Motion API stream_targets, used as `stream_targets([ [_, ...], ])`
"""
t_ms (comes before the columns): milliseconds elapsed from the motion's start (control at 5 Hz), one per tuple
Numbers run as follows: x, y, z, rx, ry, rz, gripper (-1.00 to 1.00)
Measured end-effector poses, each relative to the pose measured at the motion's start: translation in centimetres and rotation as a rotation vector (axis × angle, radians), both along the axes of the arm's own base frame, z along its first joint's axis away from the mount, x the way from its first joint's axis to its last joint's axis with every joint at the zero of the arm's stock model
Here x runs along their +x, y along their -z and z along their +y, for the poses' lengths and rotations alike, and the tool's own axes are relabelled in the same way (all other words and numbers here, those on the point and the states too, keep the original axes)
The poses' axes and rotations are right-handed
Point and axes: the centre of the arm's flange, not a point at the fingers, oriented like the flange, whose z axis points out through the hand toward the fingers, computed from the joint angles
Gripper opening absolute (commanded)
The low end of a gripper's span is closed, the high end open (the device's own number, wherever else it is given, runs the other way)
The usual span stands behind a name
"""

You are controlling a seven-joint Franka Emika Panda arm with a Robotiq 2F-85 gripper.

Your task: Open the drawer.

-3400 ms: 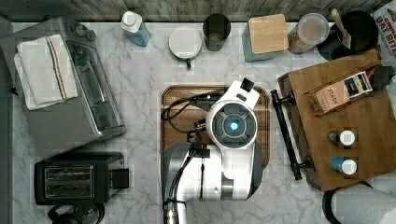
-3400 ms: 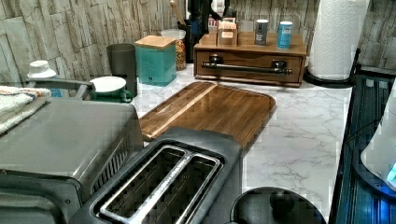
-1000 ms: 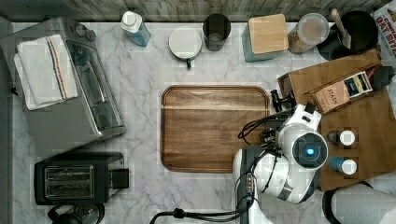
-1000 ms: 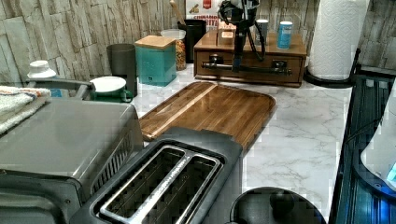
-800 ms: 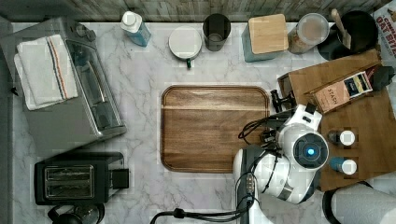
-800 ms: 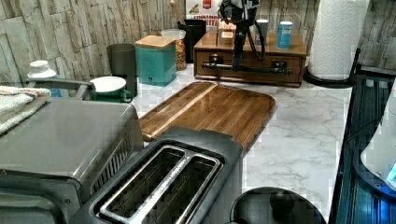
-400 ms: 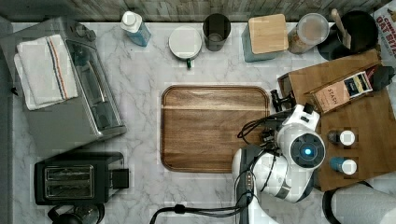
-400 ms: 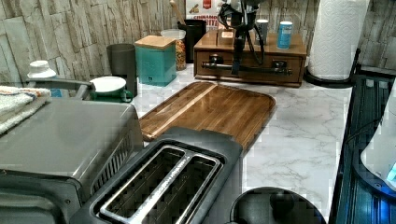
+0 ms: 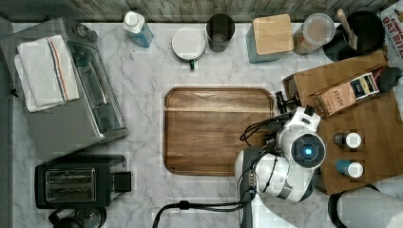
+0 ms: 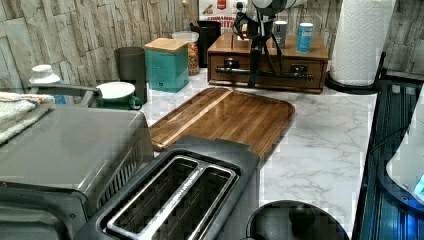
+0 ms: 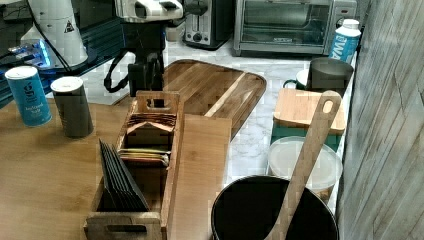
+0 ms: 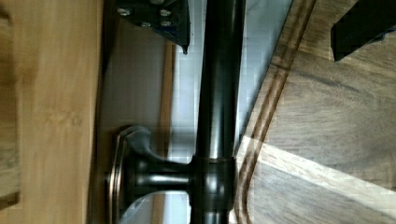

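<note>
Drawer [image 10: 267,67] shut, at our counter's [image 10: 320,145] far end in the left view. Claw [image 12: 271,28] spread astride its handle [image 12: 219,93], unclosed; pulling now, we judge, would slip off.

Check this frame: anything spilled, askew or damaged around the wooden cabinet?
Nothing stands out. The medium-brown wooden drawer sits shut and square, its long black bar handle looks intact, and the two spice jars stand upright on top.

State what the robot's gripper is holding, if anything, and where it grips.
Nothing yet: the gripper is open, its fingers straddling the drawer's black bar handle without touching.
</note>
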Motion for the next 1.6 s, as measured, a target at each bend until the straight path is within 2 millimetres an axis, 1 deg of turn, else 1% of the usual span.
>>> stream_targets([
  [400,-0.5,2.0,0.2,-0.003,-0.014,0.029,1.0],
  [600,-0.4,2.3,0.2,0.0,0.003,0.039,1.0],
  [800,0.1,1.5,0.3,0.037,0.016,0.162,1.0],
  [1000,0.8,0.5,0.7,0.092,0.048,0.245,1.0],
  [1200,0.7,0.4,1.5,0.116,0.055,0.252,1.0],
  [1400,0.3,0.3,2.1,0.13,0.149,0.193,1.0],
  [1600,-0.3,0.2,3.2,0.155,0.305,0.153,1.0],
])
